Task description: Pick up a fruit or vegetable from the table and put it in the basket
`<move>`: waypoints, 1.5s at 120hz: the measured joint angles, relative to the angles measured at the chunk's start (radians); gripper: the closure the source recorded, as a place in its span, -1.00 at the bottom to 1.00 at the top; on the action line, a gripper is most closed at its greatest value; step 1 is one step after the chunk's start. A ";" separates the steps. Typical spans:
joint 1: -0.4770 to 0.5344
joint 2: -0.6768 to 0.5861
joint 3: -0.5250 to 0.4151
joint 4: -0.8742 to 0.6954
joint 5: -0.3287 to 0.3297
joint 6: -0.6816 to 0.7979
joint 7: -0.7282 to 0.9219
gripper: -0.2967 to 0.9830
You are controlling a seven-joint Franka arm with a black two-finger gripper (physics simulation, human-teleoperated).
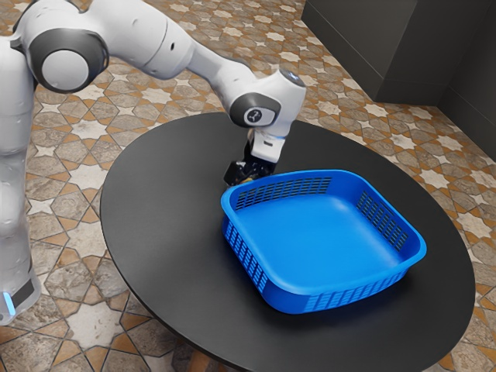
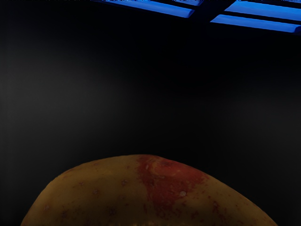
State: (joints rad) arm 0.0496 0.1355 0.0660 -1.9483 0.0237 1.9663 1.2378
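Note:
My black gripper (image 1: 246, 172) is low over the table, just behind the blue basket's (image 1: 322, 244) far rim, near its corner toward the exterior view's left. Part of its lower end is hidden by that rim. In the wrist view a yellow potato-like thing (image 2: 103, 190) with a red patch lies close under the hand. A small yellowish bit of it shows at the gripper in the exterior view. The basket's inside is bare. Whether the gripper is closed around the yellow thing cannot be made out.
The round dark table (image 1: 167, 225) carries the basket, whose slatted blue wall (image 2: 263, 22) is also near the hand in the wrist view. Dark cabinets stand beyond the table on the patterned floor.

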 joint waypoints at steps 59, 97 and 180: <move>0.000 -0.020 -0.002 0.001 0.006 0.022 -0.010 0.10; 0.000 -0.036 -0.001 0.001 0.026 0.008 -0.026 0.10; 0.019 -0.117 0.029 0.045 0.107 -0.116 -0.073 0.11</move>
State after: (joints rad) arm 0.0689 0.0188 0.0951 -1.9036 0.1308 1.8501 1.1650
